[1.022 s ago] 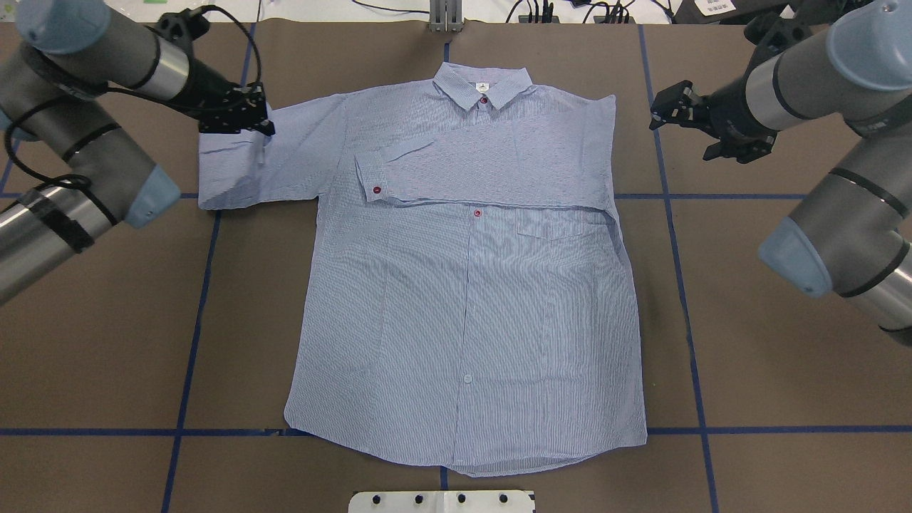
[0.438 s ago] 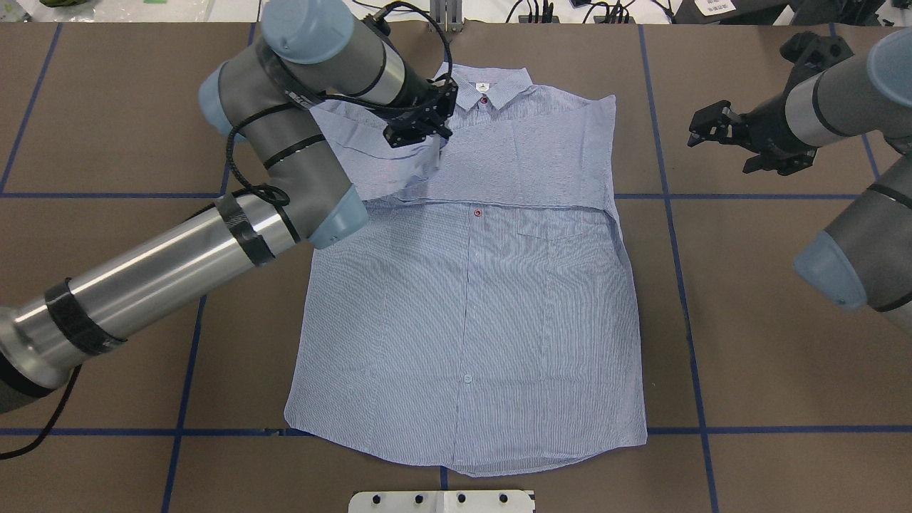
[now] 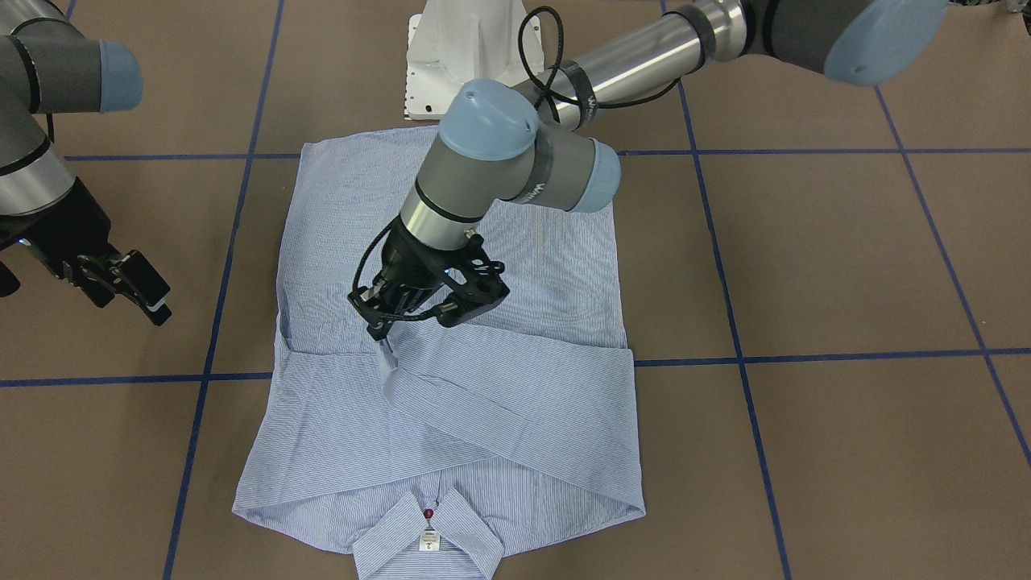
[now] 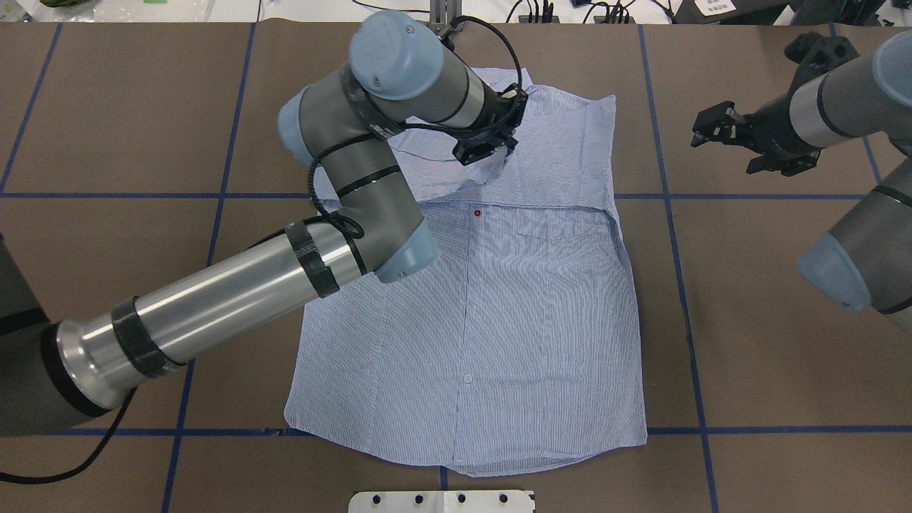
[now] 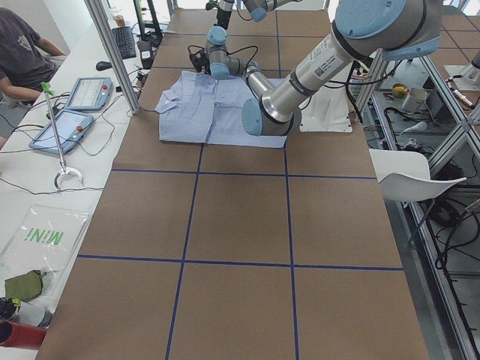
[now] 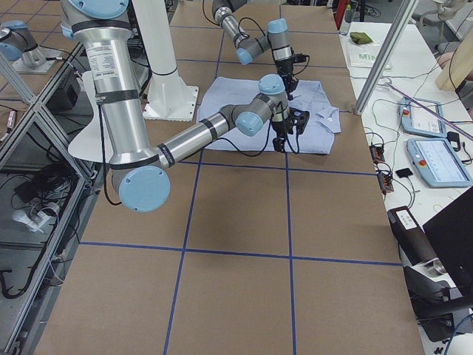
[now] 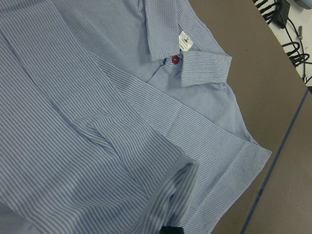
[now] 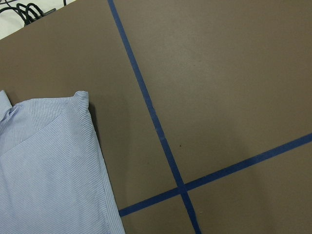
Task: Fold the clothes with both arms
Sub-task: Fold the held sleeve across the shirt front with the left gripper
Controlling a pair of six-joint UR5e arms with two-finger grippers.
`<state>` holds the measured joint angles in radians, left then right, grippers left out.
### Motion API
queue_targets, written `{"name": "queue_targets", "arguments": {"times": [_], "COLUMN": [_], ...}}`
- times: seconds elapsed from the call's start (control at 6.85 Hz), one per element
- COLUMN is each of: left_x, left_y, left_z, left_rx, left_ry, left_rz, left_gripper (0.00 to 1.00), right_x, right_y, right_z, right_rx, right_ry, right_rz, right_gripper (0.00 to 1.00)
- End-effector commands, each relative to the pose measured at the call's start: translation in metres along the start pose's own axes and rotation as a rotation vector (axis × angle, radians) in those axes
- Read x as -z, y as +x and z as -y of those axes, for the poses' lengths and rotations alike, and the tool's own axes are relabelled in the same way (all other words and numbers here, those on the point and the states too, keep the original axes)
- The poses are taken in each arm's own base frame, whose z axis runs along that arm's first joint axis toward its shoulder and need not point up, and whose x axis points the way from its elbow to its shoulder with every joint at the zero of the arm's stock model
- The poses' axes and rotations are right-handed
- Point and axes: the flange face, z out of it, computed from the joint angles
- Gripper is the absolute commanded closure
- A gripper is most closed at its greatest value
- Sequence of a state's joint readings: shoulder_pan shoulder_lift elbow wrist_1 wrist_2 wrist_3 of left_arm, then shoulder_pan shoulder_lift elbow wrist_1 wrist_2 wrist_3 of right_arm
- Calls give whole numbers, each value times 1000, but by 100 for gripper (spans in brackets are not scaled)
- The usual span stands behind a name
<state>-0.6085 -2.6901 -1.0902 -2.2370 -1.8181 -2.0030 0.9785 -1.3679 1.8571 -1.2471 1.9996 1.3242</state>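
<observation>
- A light blue, finely white-striped, long-sleeved button-up shirt (image 4: 470, 313) lies flat and front-up on the brown table (image 4: 769, 342), which is crossed by blue tape lines (image 4: 687, 299). Its collar (image 3: 427, 536) points away from the robot and its hem lies toward the white pedestal base (image 3: 459, 56).
- The grey-and-silver left arm (image 4: 228, 303) reaches across the shirt's upper chest. Its black two-finger left gripper (image 3: 387, 342) points down and is pinched on the cuff end of one sleeve (image 3: 515, 395), holding that end slightly raised off the cloth beneath.
- The held sleeve runs from its shoulder across the chest. It crosses over the other sleeve (image 4: 563, 157), which is already folded flat across the same band below the collar.
- The front-facing view shows a white neck label (image 3: 428, 541) inside the collar, touched by a dark red button (image 3: 428, 513).
- The overhead view shows a second dark red button (image 4: 477, 212) on the placket just below the folded sleeves. The chest pocket (image 4: 559, 228) is near it.
- The black right gripper (image 4: 705, 127), on the grey right arm (image 4: 833, 107), hovers over bare table near the shirt's shoulder, apart from the cloth. Its fingers are spread and hold nothing.
- The right wrist view shows brown table, a crossing of tape lines and the folded shoulder corner (image 8: 53, 161) of the shirt.
- Below the sleeves, the shirt's body lies smooth.
</observation>
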Motion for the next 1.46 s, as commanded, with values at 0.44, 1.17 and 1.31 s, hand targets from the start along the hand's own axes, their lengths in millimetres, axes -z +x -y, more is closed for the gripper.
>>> {"name": "queue_targets", "arguments": {"times": [0.44, 1.17, 1.31], "left_x": [-45, -17, 8], "left_y": [23, 22, -24], "left_z": [-38, -50, -39], "left_rx": [50, 42, 9], "left_ry": [95, 26, -49], "left_rz": [-78, -117, -112], "left_gripper": [100, 49, 50], "right_x": [10, 10, 1], "right_y": [29, 20, 1], "right_z": [-12, -20, -53], "right_rx": [-7, -26, -91], "right_ry": [0, -8, -34], "right_rz": [-17, -6, 3], "right_gripper": [0, 0, 0]}}
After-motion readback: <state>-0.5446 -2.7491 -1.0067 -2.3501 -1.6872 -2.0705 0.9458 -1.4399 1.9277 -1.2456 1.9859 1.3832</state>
